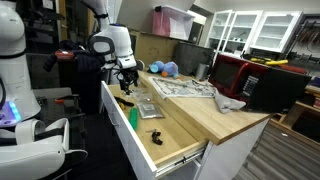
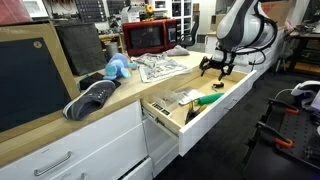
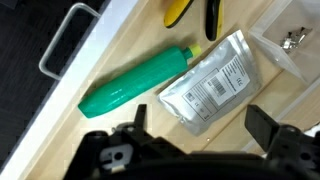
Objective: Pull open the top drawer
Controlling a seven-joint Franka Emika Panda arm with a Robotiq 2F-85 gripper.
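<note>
**Operator A:** Pale wood shows already: the top drawer (image 1: 155, 125) stands well out from the worktop's (image 1: 220, 118) front edge. Anything left?

**Operator B:** Little, I'd judge. For more travel I'd hook the handle (image 3: 56, 36) and pull straight, level.

**Operator A:** And the tool (image 1: 127, 82)?

**Operator B:** Jaws wide apart, empty, hovering over the green tube (image 3: 135, 88) inside the drawer, touching nothing.

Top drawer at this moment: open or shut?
Open. The top drawer is pulled well out from the cabinet, its pale wood interior and a green bottle exposed.
</note>
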